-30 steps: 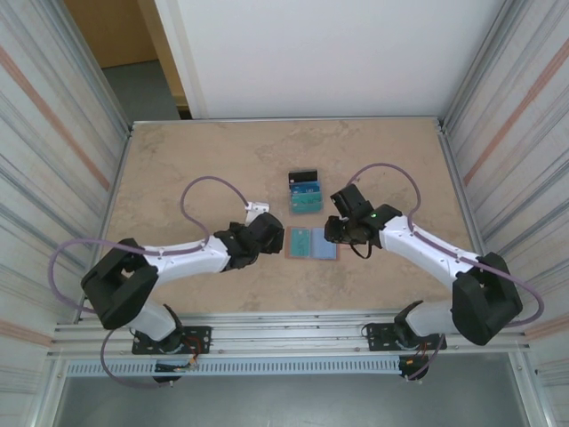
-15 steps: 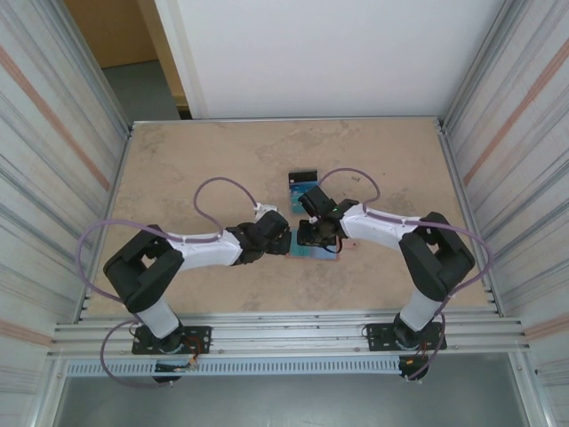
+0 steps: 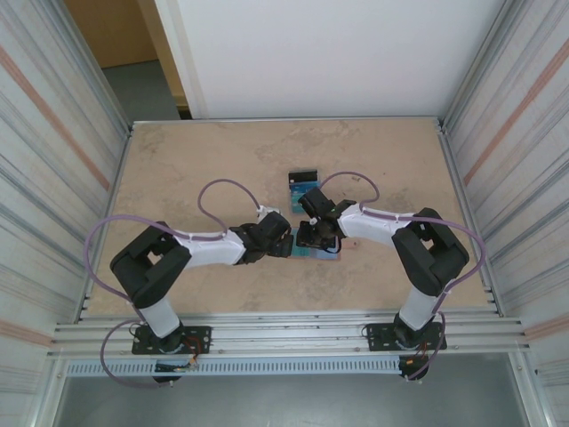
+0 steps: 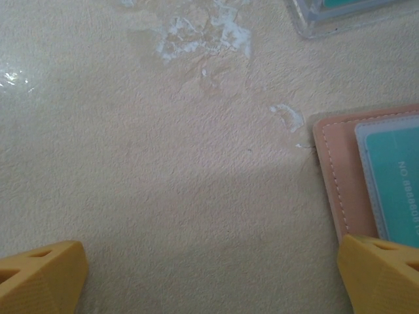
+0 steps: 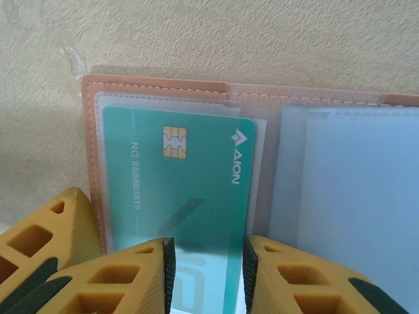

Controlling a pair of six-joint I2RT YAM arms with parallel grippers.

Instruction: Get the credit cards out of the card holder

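1. Top view:
   - The holder (image 3: 325,253) is laid open on the counter (image 3: 196,160), near its middle, and is largely covered by the two claws.
   - The left claw (image 3: 283,242) is lowered at the holder's left edge.
   - The right claw (image 3: 313,238) is set over the holder from the right side.
   - Just beyond them, a black card (image 3: 304,173) and a blue card (image 3: 305,188) are seen in a clear plastic case.

2. Left wrist view:
   - The left claw (image 4: 209,281) is fully released, its yellow fingers (image 4: 39,275) spread wide over bare counter (image 4: 163,163).
   - The right-hand finger is placed at the holder's (image 4: 334,176) salmon border, where a teal card (image 4: 396,190) is seen tucked in a pocket.
   - A clear plastic piece (image 4: 327,19) is cut off at the upper right.

3. Right wrist view:
   - The holder (image 5: 157,88) is spread flat, with the teal card (image 5: 196,170) seated in its left pocket, chip side up.
   - The right pocket (image 5: 353,183) is seen as blue-grey.
   - The right claw (image 5: 208,278) is partly released: a narrow gap is kept between the jaws, and nothing is pinched. The card's near end is seen lying flat beneath that gap.
   - Contact with the card cannot be told.
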